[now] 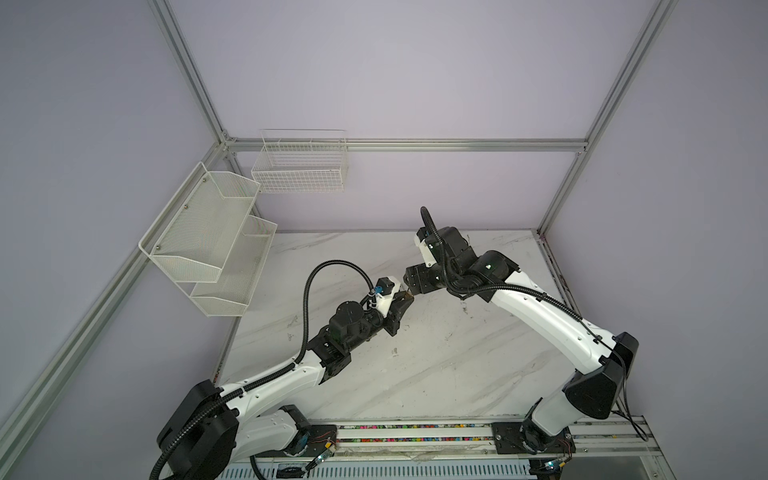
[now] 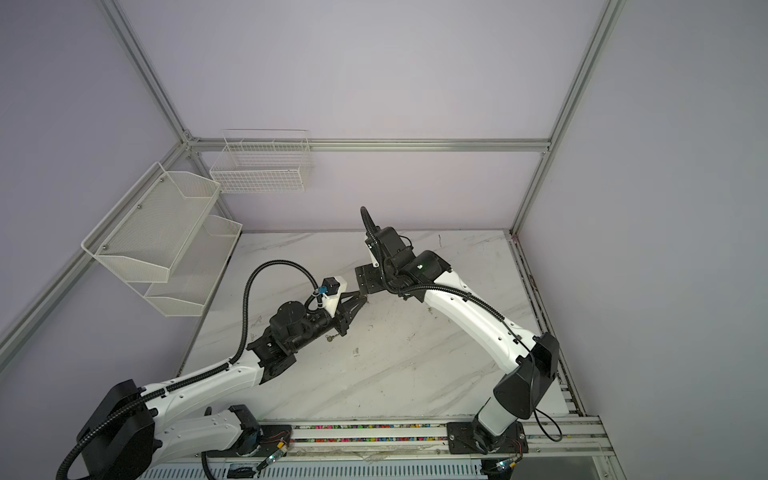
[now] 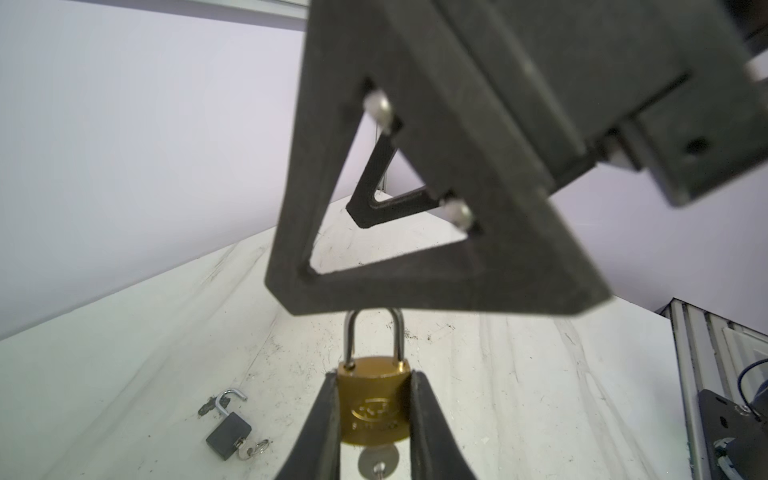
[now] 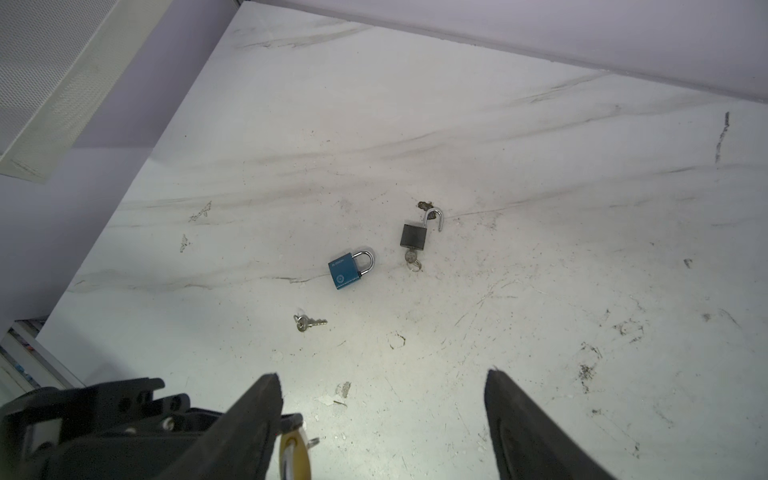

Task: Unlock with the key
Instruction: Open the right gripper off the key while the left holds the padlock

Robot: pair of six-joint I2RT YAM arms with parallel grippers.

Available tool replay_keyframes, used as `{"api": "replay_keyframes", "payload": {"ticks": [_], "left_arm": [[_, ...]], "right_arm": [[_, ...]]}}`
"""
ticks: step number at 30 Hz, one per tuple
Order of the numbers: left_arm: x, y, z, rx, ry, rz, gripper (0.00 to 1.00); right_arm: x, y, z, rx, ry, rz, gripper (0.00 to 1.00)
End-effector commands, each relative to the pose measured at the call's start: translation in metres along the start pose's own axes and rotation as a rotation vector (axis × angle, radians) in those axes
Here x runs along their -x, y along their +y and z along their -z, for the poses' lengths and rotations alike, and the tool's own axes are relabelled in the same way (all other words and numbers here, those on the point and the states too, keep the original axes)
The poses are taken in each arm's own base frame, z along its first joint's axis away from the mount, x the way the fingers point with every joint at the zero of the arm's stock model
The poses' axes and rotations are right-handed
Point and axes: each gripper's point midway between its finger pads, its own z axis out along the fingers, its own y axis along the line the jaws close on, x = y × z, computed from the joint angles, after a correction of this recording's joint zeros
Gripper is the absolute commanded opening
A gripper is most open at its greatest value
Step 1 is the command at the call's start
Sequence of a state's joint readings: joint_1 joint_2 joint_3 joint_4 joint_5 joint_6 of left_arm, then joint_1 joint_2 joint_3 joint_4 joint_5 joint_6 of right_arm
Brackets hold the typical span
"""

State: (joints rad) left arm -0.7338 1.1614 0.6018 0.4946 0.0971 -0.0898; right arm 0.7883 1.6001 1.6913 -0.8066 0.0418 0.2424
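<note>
1. Left hand (image 3: 374,378) is clamped on the sides of the brass lock (image 3: 374,403), held up off the worktop (image 4: 540,291) and apart from the blue lock (image 4: 345,272).
2. Brass-lock key (image 3: 377,461) is seated in the keyway. Shackle (image 3: 374,332) has both legs down in the body, so it reads as locked. I cannot tell whether the key has been turned.
3. Right hand (image 4: 382,374) is spread wide and empty, with one finger just over the shackle.
4. Black lock (image 4: 413,236) lies near the blue lock, shackle swung open, black-lock key (image 4: 411,257) in it: done.
5. Blue lock is shut, with the loose key (image 4: 309,322) near it: untouched.
6. Count: three locks, three keys, two hands.
7. Judged: one done, one under way, one left.
</note>
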Motion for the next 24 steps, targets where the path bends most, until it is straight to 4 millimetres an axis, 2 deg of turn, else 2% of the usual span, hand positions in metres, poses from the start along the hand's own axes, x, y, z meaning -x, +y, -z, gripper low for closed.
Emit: {"api": "replay_keyframes", "payload": {"ticks": [1, 10, 15, 20, 24], "left_arm": [[0.005, 0.001, 0.004, 0.010, -0.051, -0.039, 0.00], [0.005, 0.001, 0.004, 0.011, -0.055, -0.055, 0.00], [0.005, 0.000, 0.006, 0.007, -0.063, -0.083, 0.00], [0.006, -0.002, 0.008, 0.001, -0.071, -0.097, 0.00], [0.008, 0.000, 0.009, 0.011, -0.081, -0.097, 0.00]], "right_arm": [[-0.005, -0.009, 0.002, -0.050, 0.036, 0.038, 0.80], [-0.009, -0.020, 0.000, -0.112, 0.063, 0.057, 0.80], [-0.010, -0.017, 0.002, -0.064, 0.089, 0.047, 0.81], [-0.014, -0.026, 0.004, -0.070, 0.117, 0.039, 0.81], [-0.017, -0.024, 0.007, -0.040, 0.128, 0.037, 0.81]]}}
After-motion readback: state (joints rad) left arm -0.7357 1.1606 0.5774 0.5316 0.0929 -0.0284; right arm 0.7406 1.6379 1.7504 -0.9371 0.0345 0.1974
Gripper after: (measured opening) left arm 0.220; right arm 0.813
